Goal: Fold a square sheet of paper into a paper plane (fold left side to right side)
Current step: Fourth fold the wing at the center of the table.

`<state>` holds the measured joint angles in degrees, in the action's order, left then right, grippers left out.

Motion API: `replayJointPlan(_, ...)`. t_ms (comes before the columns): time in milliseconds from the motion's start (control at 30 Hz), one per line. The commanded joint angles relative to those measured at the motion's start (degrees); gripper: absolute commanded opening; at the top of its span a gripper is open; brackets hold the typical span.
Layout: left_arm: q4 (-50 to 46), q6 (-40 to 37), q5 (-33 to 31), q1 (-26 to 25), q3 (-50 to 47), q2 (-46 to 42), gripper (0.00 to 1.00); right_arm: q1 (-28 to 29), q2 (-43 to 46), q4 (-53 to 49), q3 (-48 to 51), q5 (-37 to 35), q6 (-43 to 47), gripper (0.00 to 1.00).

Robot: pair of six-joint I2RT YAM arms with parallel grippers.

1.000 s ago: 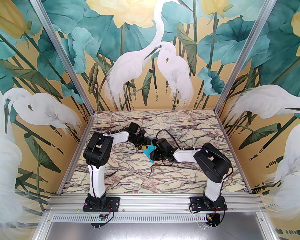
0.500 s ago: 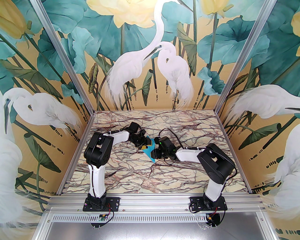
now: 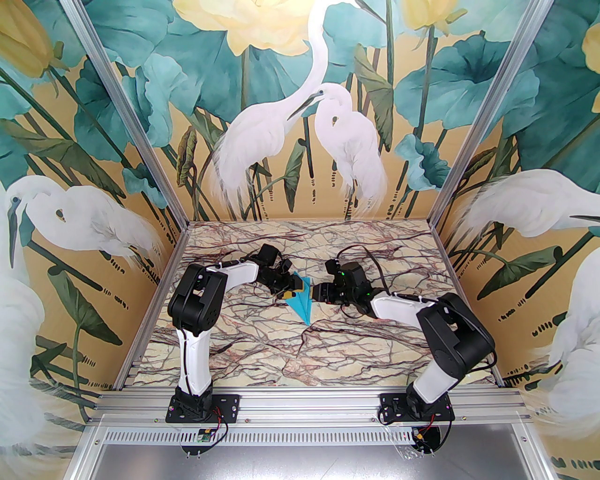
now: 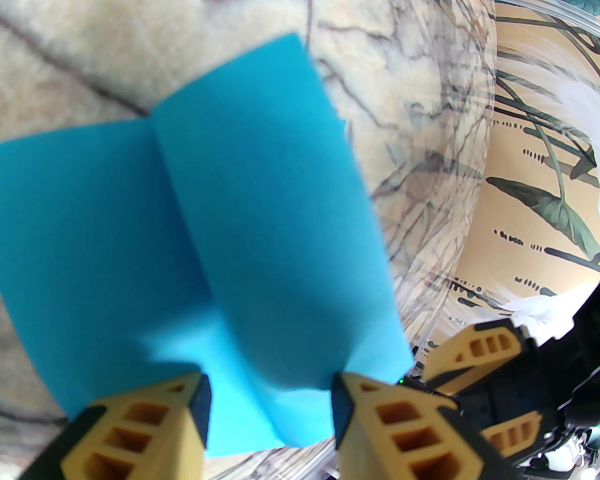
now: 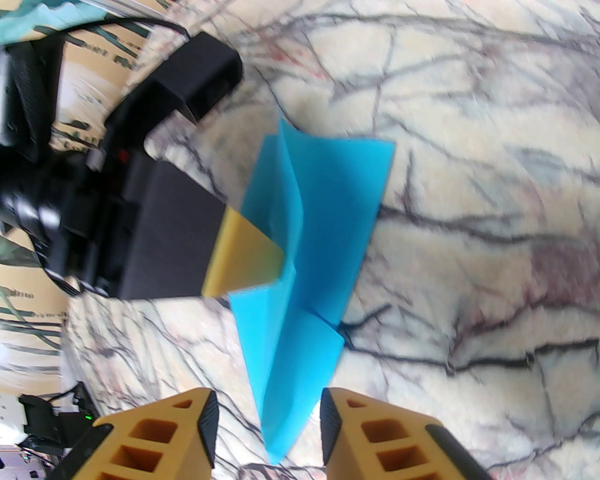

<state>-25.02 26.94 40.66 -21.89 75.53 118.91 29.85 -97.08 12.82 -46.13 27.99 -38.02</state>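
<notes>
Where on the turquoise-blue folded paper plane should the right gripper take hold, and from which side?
The turquoise-blue folded paper plane: probably its raised centre crease, from the right side, where the right gripper sits open beside the paper. The crease stands up; the wings lie nearly flat.

A cream marble-patterned surface (image 3: 328, 356) veined in dark red and black fills the lower middle of the overhead frame, walled left, right and above by a mural of white herons (image 3: 347, 140), teal leaves (image 3: 459, 75) and pale yellow flowers (image 3: 267, 28), with an aluminium rail (image 3: 304, 403) along the bottom.
</notes>
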Motion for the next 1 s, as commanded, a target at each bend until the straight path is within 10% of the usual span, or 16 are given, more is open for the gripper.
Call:
replayJointPlan(0,-1.9,-0.5,-4.4,0.0,-0.2,2.6,0.5,-0.1,-4.5,3.5,-2.0,3.6,-3.1,0.42)
replayJointPlan(967,-1.4,0.0,-4.2,0.0,-0.6,1.9,0.51,-1.1,-16.0,1.8,-8.7,3.7,-3.5,0.05)
